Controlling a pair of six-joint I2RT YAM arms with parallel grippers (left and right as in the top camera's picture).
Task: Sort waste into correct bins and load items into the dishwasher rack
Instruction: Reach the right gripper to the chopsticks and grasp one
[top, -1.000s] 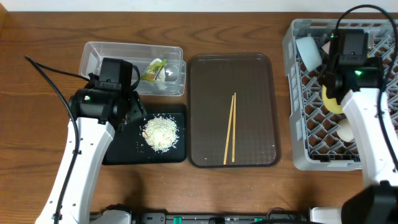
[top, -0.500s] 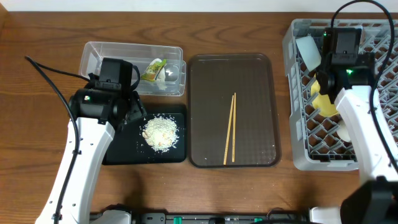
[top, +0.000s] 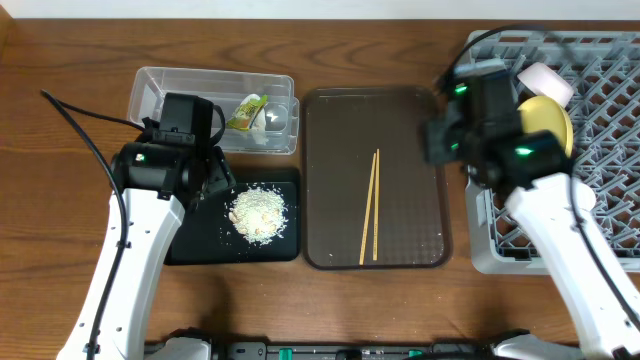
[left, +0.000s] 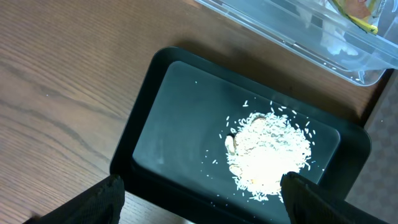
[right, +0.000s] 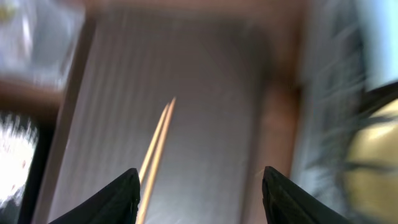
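The chopsticks (top: 369, 205) lie side by side on the brown serving tray (top: 330, 120); the right wrist view shows them blurred (right: 155, 140). My right gripper (right: 200, 173) hangs open and empty over that tray's right part, just left of the grey dishwasher rack (top: 482, 235). In the rack a yellow plate (top: 550, 120) stands next to a white cup (top: 545, 80). My left gripper (left: 202, 182) is open above the black tray (left: 155, 124), which holds the rice scraps (left: 267, 152). The green-and-yellow wrapper (top: 245, 110) lies in the clear tub (top: 160, 85).
The clear tub sits just behind the black tray, and both lie left of the brown serving tray. Bare wooden table (top: 60, 120) runs along the left side and the front edge. The right arm (top: 560, 230) crosses the rack's front left corner.
My right arm has swung left from over the rack to the brown tray's right side. Its jaws have opened, and the yellow plate has stayed in the rack. The left arm has not moved.
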